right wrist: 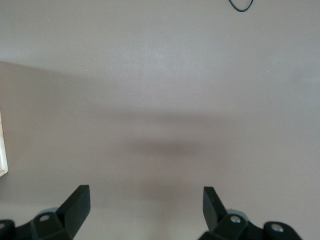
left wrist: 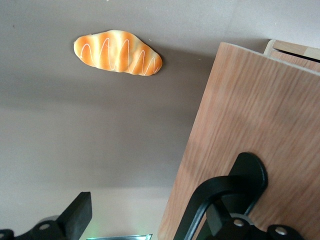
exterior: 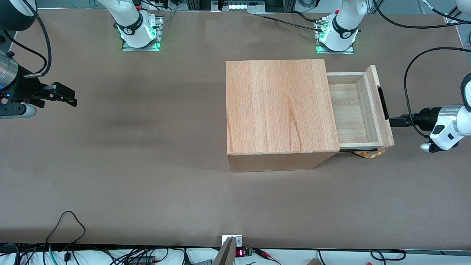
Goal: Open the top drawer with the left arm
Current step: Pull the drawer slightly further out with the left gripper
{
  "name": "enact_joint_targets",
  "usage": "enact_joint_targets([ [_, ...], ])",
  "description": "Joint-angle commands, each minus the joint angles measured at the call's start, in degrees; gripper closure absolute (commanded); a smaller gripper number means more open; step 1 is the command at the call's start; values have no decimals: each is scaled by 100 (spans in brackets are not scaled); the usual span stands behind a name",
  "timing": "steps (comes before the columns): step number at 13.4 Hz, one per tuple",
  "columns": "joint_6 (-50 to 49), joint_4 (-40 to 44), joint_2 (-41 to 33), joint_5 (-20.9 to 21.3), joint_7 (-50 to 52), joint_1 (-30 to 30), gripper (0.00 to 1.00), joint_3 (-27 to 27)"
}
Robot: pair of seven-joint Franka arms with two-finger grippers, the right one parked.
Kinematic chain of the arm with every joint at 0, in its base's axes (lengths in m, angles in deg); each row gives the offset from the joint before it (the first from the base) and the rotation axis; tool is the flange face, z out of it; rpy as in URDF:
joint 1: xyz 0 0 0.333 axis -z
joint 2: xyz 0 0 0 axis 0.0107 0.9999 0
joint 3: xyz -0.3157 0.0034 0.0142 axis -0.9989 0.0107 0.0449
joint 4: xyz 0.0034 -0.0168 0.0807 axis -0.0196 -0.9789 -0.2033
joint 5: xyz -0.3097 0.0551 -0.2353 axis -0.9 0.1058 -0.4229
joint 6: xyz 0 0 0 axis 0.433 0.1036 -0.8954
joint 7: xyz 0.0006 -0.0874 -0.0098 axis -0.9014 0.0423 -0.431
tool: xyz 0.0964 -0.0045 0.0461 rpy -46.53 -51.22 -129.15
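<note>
The top drawer (exterior: 374,110) stands pulled out of the big wooden box (exterior: 279,106), toward the working arm's end of the table, and its shallow inside is bare. A slim black bar handle (exterior: 383,103) runs along its front panel (left wrist: 260,115). The left arm (exterior: 447,123) reaches in level with the handle, its black gripper (exterior: 398,121) right at the end of the handle nearer the front camera. In the left wrist view the gripper (left wrist: 150,217) is open: one finger (left wrist: 77,212) hangs over bare table, while the other sits tucked under the handle's curved end (left wrist: 220,195).
An orange striped bread roll (left wrist: 118,52) lies on the brown table, peeking out from under the open drawer (exterior: 369,153). Black cables hang around the left arm (exterior: 408,92). The box stands mid-table.
</note>
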Motion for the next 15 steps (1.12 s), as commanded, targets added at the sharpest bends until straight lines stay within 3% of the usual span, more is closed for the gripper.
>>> enact_joint_targets([
  [1, 32, 50, 89, 178, -105, -141, 0, -27],
  [15, 191, 50, 318, 178, -281, -378, 0, -27],
])
